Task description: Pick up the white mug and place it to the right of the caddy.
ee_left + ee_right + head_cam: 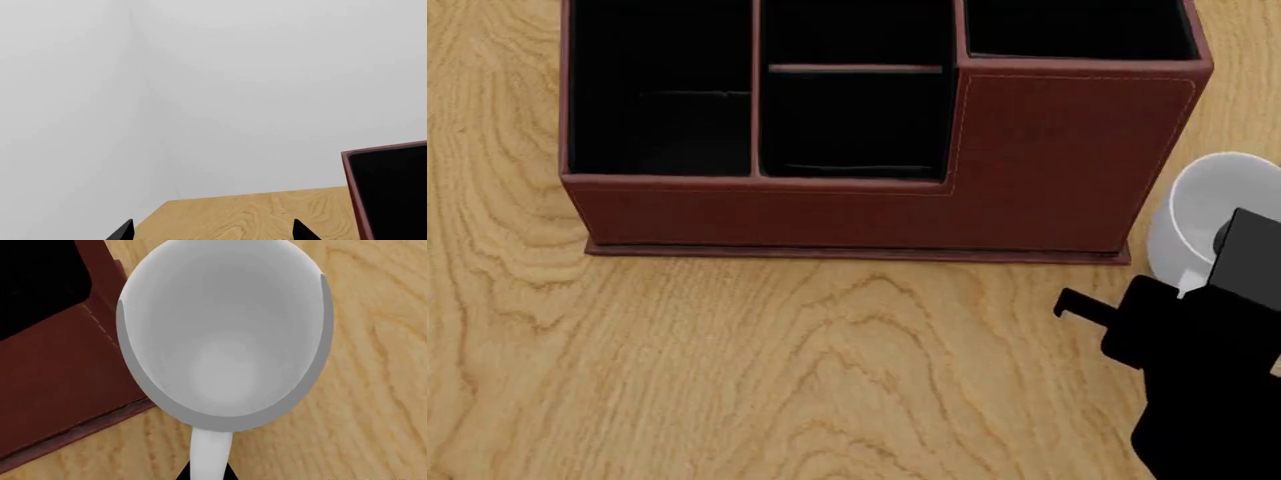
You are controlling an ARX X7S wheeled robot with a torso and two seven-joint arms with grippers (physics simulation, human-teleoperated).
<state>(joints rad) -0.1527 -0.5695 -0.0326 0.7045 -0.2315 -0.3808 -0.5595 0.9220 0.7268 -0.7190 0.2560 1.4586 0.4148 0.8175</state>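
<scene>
The right tool [1188, 292] is clenching the white mug [1214, 215] by its handle, holding it just at the caddy's [1054, 160] three o'clock side over the tabletop [761, 380], leaving only release.

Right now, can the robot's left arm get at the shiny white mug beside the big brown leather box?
Probably not easily: the white mug stands right of the reddish-brown caddy, which lies between, and the right gripper is at its handle.
</scene>
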